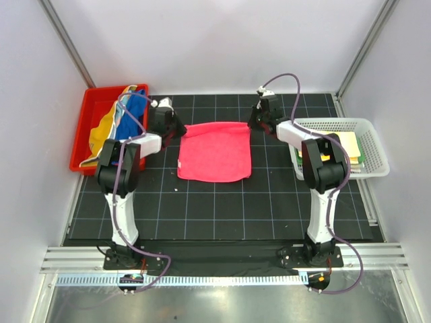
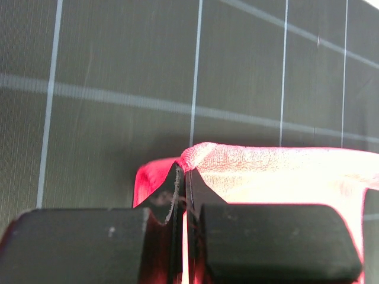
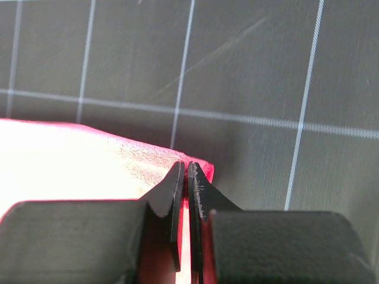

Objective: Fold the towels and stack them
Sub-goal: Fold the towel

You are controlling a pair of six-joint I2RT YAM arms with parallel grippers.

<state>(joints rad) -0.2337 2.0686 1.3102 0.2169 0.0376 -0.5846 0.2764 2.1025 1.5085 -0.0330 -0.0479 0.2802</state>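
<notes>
mat (image 1: 222, 208): black grid, centre frame | pink-red towel (image 1: 215, 151): spread mid-mat | red bin (image 1: 100, 108): upper left, loose towels (image 1: 131, 108) inside | white basket (image 1: 377, 151): right, folded towels (image 1: 347, 145) inside | left gripper (image 2: 183, 171): clamped on towel's upper-left corner | right gripper (image 3: 185, 168): clamped on upper-right corner

Pink-red towel (image 1: 215, 153) is lying in the middle of the mat (image 1: 215, 208) with its far edge lifted, roughly square, with the near edge a bit wavy. Its two far corners are pinched tight, one in my left gripper (image 2: 183, 171) and one in my right gripper (image 3: 185, 168). A blue towel (image 1: 135, 108) and a yellow towel (image 1: 101, 134) sit crumpled in the red bin (image 1: 77, 151). In the white basket (image 1: 377, 151), a pale yellow towel (image 1: 349, 142) lies folded on a green towel (image 1: 360, 159).
</notes>
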